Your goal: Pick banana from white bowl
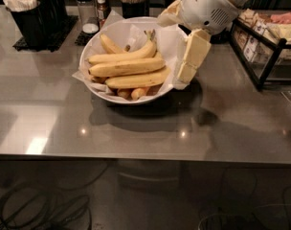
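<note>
Pick not yet made: the bananas (128, 67) all lie in the white bowl (86, 49) on the tabletop (136, 133), none lifted. The gripper (176, 44) hangs at the bowl's right rim, just beside the fruit and over the crinkled paper lining (136, 32). Its jaws stand apart and empty, touching no banana as far as can be seen. Reaching in, closing on one banana and lifting it clear are all left to do.

The gripper (189, 56), at the right of the white bowl (131, 99), hides its rim.
</note>
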Tool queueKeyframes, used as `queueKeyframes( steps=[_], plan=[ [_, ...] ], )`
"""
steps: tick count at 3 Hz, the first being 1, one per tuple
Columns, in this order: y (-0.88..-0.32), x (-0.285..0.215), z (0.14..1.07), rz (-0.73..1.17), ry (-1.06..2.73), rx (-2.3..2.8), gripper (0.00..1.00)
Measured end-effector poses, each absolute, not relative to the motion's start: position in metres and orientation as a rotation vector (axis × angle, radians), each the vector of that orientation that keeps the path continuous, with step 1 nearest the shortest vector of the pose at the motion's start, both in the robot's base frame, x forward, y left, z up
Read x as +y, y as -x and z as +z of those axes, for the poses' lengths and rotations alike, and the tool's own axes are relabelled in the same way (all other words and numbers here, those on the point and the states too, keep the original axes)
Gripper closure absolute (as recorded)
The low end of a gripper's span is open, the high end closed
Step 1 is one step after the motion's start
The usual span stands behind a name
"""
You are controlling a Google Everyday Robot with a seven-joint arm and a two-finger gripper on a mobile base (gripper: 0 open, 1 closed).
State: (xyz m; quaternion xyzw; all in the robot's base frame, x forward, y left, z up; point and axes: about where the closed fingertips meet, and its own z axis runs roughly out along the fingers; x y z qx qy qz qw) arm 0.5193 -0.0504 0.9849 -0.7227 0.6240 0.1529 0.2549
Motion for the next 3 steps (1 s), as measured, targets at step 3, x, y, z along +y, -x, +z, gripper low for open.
queueKeyframes(
  steps=[3],
  plan=[
    [-0.539, -0.027, 0.972, 0.467, 2.017, 1.655, 0.28]
  ],
)
